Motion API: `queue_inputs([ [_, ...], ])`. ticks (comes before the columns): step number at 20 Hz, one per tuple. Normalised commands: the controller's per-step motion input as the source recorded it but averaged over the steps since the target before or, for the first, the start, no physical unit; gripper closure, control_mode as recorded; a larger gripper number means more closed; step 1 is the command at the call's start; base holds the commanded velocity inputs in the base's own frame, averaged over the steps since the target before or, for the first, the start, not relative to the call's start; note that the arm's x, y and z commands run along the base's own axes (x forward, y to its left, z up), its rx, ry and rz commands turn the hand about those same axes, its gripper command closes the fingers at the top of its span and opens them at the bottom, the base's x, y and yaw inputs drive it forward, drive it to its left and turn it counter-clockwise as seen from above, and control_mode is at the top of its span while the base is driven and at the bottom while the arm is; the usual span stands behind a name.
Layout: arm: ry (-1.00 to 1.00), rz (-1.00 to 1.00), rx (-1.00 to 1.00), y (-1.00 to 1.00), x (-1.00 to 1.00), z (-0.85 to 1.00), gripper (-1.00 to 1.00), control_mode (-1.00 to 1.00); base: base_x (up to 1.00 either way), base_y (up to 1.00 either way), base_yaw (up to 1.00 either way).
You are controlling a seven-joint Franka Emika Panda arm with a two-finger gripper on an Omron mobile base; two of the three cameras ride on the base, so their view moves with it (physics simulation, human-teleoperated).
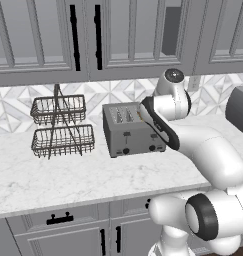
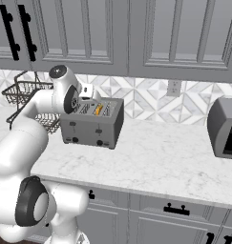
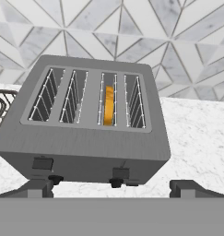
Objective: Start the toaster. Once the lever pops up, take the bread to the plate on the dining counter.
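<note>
Because the wire basket rack (image 1: 60, 127) stands just beside the toaster (image 1: 132, 131) on its left on the marble bench (image 1: 68, 180), a push that slides the toaster sideways could knock the two together. The toaster has two small levers (image 3: 43, 163) on its front, and with the bread (image 3: 109, 105) sitting in the third slot from the left, pressing the left lever instead of the right one would probably leave that slice untoasted. The fingers (image 3: 113, 189) hang spread wide and empty above the front edge, so a tip could slip off the small lever or strike a knob (image 3: 115, 183) below.
</note>
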Motion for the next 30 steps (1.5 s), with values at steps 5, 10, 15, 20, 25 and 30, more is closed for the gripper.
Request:
queue_inputs([
  [5,0.00,0.00,0.00,0.00,0.00,0.00,-1.00,-1.00,0.00,0.00,0.00],
  [10,0.00,0.00,0.00,0.00,0.00,0.00,-1.00,-1.00,0.00,0.00,0.00],
  [15,0.00,0.00,0.00,0.00,0.00,0.00,-1.00,-1.00,0.00,0.00,0.00],
  [20,0.00,0.00,0.00,0.00,0.00,0.00,-1.00,-1.00,0.00,0.00,0.00],
  [25,0.00,0.00,0.00,0.00,0.00,0.00,-1.00,-1.00,0.00,0.00,0.00],
  [30,0.00,0.00,0.00,0.00,0.00,0.00,-1.00,-1.00,0.00,0.00,0.00],
])
